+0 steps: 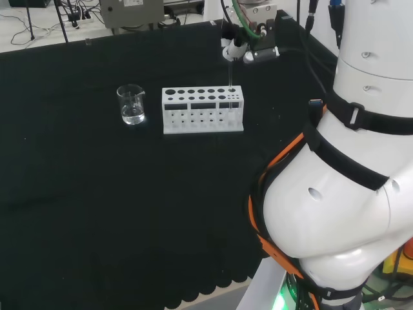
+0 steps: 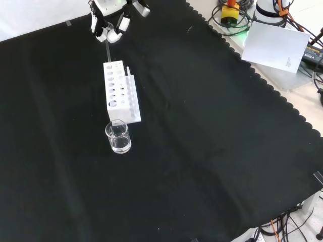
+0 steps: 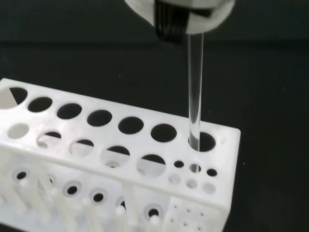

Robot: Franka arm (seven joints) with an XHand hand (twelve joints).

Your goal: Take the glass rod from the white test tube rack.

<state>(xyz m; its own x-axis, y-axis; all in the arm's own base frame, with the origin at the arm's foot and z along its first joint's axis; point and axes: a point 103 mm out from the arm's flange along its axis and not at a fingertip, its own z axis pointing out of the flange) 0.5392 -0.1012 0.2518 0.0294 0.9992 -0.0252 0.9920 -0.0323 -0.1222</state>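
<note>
The white test tube rack (image 1: 202, 110) stands on the black cloth, also seen in the front view (image 2: 120, 92) and close up in the wrist view (image 3: 111, 154). A clear glass rod (image 3: 195, 92) stands upright with its lower end in the rack's end hole; it shows thin in the head view (image 1: 230, 82) and in the front view (image 2: 107, 52). The hand (image 1: 237, 46) hovers above that end of the rack, its fingertips (image 2: 112, 33) curled and pinching the rod's top. In the wrist view the hand (image 3: 183, 14) closes over the rod's upper end.
A small glass beaker (image 1: 131, 104) with a little clear liquid stands left of the rack in the head view, nearer the camera in the front view (image 2: 118, 136). The arm's white links (image 1: 342, 161) fill the head view's right. Cables and boxes lie beyond the cloth's edge.
</note>
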